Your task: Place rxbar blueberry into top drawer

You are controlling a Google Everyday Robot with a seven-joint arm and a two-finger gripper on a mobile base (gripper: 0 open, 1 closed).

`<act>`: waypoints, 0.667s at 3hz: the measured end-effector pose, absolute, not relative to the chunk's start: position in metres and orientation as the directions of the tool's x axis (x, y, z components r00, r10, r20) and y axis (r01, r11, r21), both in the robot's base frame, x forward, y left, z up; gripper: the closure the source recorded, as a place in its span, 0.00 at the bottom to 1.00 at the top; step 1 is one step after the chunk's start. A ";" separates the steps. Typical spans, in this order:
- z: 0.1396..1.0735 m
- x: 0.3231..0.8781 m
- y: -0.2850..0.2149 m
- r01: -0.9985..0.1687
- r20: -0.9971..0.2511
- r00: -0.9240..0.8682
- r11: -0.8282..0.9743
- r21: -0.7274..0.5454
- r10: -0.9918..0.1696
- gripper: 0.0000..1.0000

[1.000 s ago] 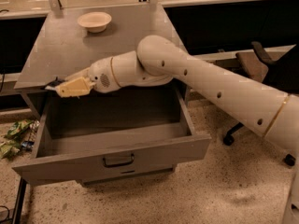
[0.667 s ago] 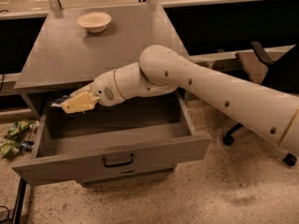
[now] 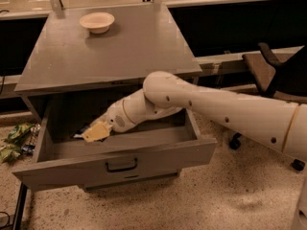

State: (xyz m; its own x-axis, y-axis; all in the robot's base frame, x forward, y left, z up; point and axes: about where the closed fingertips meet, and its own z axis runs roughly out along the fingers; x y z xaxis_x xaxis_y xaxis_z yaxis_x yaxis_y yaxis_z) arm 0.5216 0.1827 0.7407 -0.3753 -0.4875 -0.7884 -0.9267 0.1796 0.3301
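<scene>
We are observing the gripper point(image 3: 92, 134) hanging low inside the open top drawer point(image 3: 158, 153) beneath the bench point(image 3: 120, 51) top, its jaws clamping the rxbar blueberry point(image 3: 79, 135) — the dark bar is projecting from their tip, toward the drawer's left side.

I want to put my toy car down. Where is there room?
The cabinet top is bare in front of and right of the bowl. In the drawer, the floor right of the gripper is free; the left end is crowded by the gripper and the bar.
</scene>
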 end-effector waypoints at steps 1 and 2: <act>0.714 0.552 0.186 -0.926 -0.771 -0.376 0.246 0.287 -0.514 1.00; 0.707 0.573 0.185 -0.924 -0.773 -0.367 0.301 0.236 -0.518 0.84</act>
